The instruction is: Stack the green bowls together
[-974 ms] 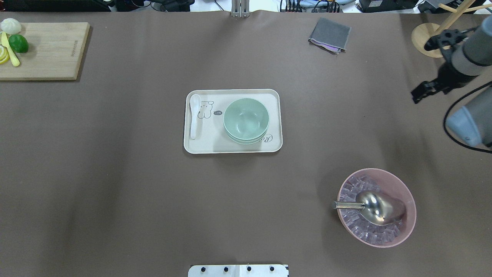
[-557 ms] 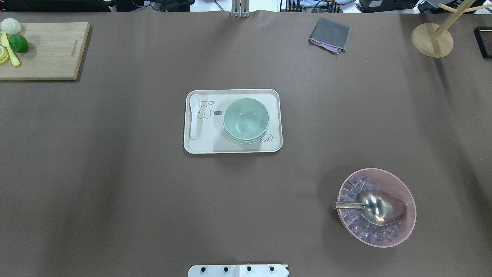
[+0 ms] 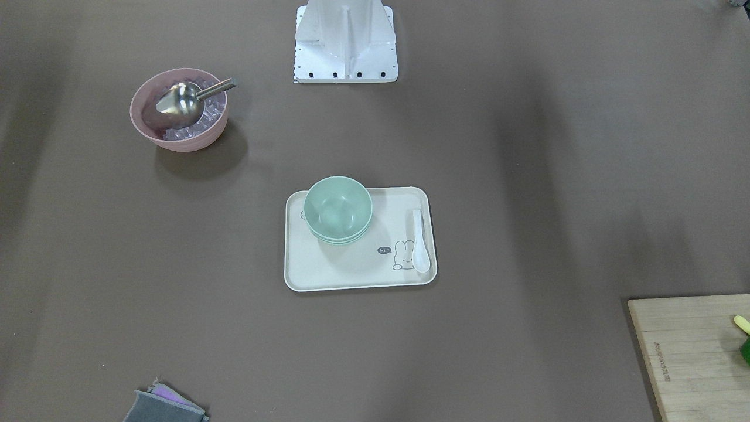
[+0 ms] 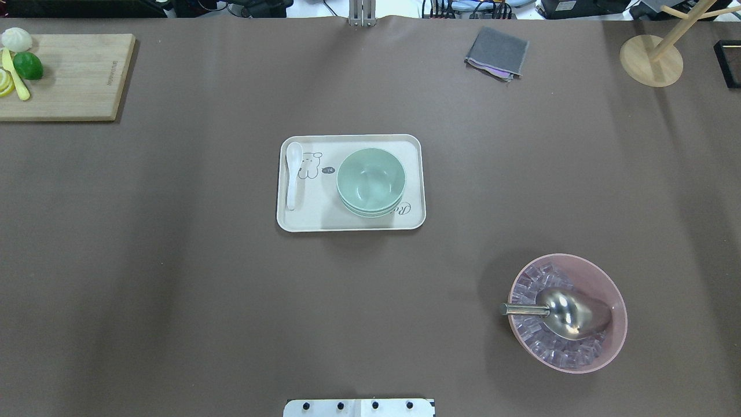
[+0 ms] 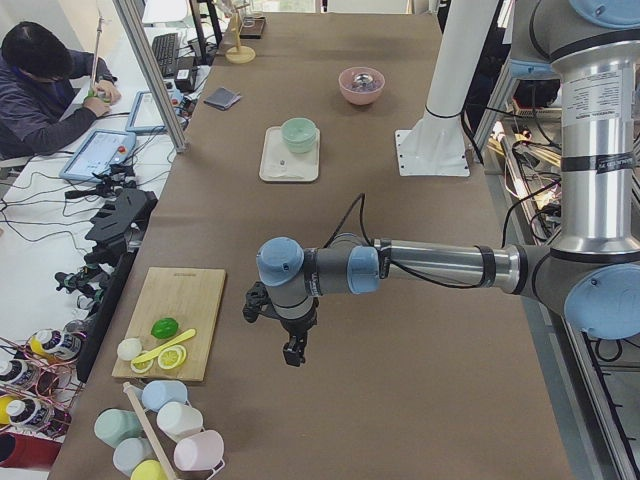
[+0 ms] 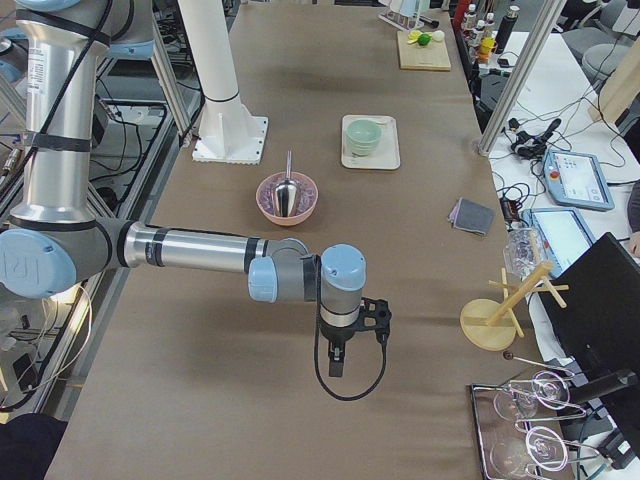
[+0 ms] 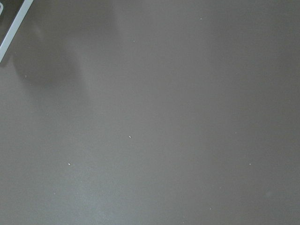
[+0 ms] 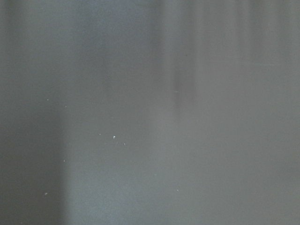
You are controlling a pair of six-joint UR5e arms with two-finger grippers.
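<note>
Green bowls (image 4: 370, 179): nested in one stack on the tray (image 4: 301, 223), 3 o'clock half in overhead view.
Left gripper (image 5: 292, 355), right gripper (image 6: 335, 365): forearms level, claws pointing down over the table; whether apart or together, cannot tell.

left gripper (image 5: 292, 356) pointing down, right gripper (image 6: 335, 367) likewise

green bowls (image 4: 370, 179): matte plastic | scoop (image 4: 573, 313): shiny metal | cutting board (image 4: 75, 75): wood

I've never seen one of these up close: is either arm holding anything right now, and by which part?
Nothing is held. The left pincer and right pincer hang over bare table; the green bowls sit stacked on the tray.
</note>
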